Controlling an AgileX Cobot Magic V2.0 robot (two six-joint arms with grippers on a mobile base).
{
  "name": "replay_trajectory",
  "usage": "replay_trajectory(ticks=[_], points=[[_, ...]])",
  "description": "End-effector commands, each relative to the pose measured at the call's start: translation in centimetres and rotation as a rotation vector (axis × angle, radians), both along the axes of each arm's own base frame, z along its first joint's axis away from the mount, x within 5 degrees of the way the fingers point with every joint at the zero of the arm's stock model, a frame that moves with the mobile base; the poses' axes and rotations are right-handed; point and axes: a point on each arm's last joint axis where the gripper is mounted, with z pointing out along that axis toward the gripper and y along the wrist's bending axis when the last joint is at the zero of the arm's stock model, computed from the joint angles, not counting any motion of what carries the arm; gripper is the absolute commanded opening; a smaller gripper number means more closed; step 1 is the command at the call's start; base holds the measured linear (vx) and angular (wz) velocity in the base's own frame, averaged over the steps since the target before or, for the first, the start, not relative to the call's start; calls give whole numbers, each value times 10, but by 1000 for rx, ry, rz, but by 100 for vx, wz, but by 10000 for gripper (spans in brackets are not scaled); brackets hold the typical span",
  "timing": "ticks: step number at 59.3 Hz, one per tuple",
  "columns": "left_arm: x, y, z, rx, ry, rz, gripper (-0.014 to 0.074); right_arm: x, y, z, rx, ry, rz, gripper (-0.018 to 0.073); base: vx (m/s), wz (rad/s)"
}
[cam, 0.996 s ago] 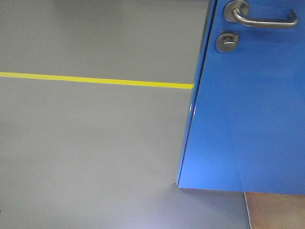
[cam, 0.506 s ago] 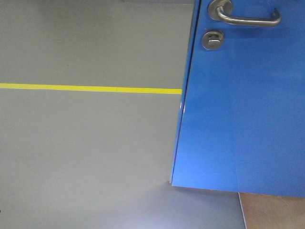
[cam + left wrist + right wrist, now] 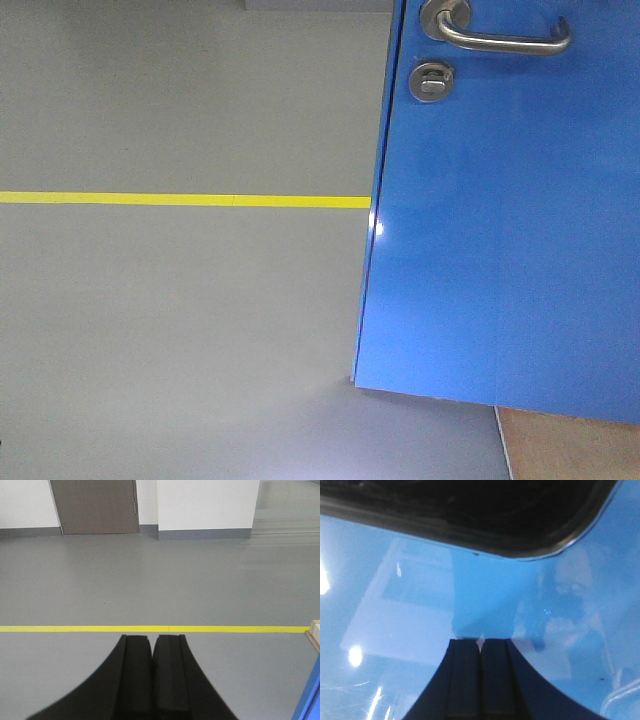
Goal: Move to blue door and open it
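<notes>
Against the blue door (image 3: pixel 470 595), closed empty right fingers (image 3: pixel 465 675)

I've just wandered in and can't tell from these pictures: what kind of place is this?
Probably a hall in a lab, workshop or industrial building, though I can't be sure. The smooth grey floor carries a yellow line like a marked lane, and there is a glossy blue door with a plain metal lever handle.

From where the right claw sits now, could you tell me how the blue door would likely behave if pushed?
The blue door looks like a rigid flat panel, so it should probably swing rather than flex. Its glossy, reflective face may let the shut right claw slide.
</notes>
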Motion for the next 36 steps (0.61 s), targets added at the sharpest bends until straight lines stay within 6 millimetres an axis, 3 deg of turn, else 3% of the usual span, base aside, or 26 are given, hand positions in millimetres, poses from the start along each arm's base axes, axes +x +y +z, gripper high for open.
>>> replay_trajectory(ticks=[1,36], points=[[-1,-1,17,-2,-125,-5,73,-12,-3,24,0,-85,-62,-1,10,-1],[-1,-1,17,-2,-125,-5,73,-12,-3,24,0,-85,-61,-1,3,0]])
